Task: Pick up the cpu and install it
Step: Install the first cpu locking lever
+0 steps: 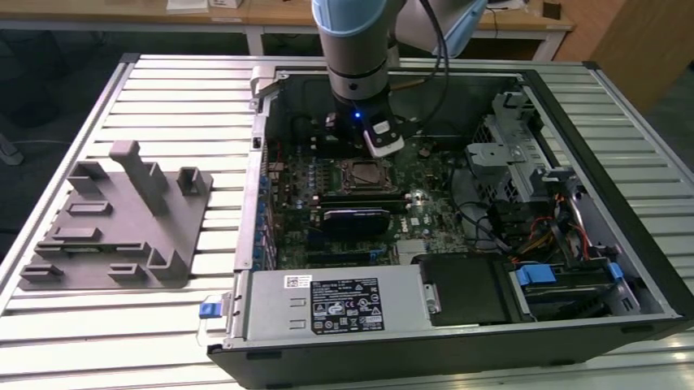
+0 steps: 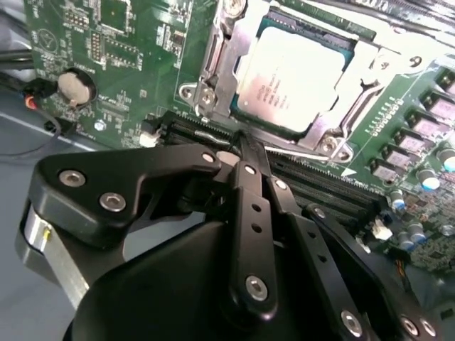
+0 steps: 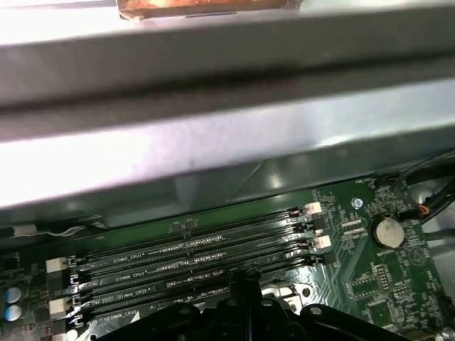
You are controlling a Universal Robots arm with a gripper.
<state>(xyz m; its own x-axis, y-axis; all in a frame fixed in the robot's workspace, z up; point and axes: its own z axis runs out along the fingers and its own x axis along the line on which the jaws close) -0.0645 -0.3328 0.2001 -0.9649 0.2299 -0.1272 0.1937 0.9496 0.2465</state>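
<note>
The cpu (image 2: 291,71), a silvery square chip, lies flat in the motherboard socket with a metal frame (image 2: 213,78) around it. In the exterior view the cpu (image 1: 362,173) sits mid-board inside the open computer case. My gripper (image 2: 245,150) has its black fingers pressed together with nothing between them. Their tips hover just beside the socket's edge, over the memory slots (image 2: 320,181). The exterior view shows the gripper (image 1: 383,146) just behind the socket. In the first wrist view the gripper (image 3: 245,278) points at the memory slots (image 3: 192,256).
A coin battery (image 2: 75,85) sits on the board near the slots. The case wall (image 3: 213,142) rises close behind the gripper. A drive cage (image 1: 509,158) and cables fill the exterior view's right; a power supply (image 1: 325,301) sits in front. A grey fixture (image 1: 119,219) rests on the table at left.
</note>
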